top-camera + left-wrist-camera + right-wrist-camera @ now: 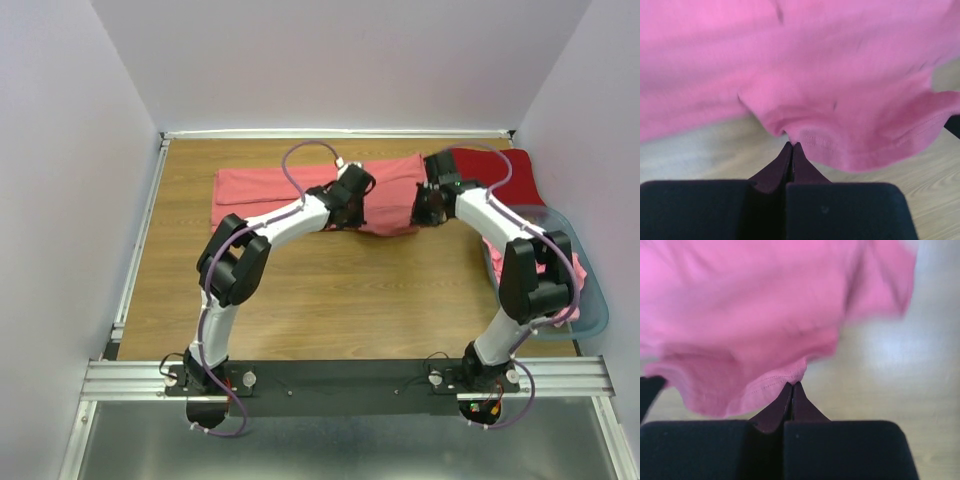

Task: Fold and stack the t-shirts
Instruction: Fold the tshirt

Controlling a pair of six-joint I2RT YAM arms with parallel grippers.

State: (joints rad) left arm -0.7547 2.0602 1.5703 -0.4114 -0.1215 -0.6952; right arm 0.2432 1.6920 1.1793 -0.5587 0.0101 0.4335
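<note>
**While both grippers pinch the near hem, lift it level and slowly**

As the top view shows, the salmon-pink t-shirt [262,187] lies spread flat across the far part of the table [330,300], and the work is at its near hem, toward the right end. The left gripper [792,145] is clenched on this hem, and the cloth puckers just at its tips. The right gripper [791,385] is clenched on the same hem a little further right, with the stitched edge going into the closed jaws. The two grippers are near each other, the right one at the near right corner of the shirt.

I judge that the step in hand is to fold the near edge over toward the far edge. To do it well, both arms should rise together and at the same height, so that the hem stays straight between them. Because the grips sit toward the right end, the rest of the hem can hang down and drag, so a slow, low carry is better. Each pinch takes only the edge of the cloth, and a quick pull could make it slip out.

The deep red t-shirt [505,170] lies at the far right, just beside the pink one, and should not be caught up. The basket [598,308] at the right edge holds more pink cloth [578,268].
</note>
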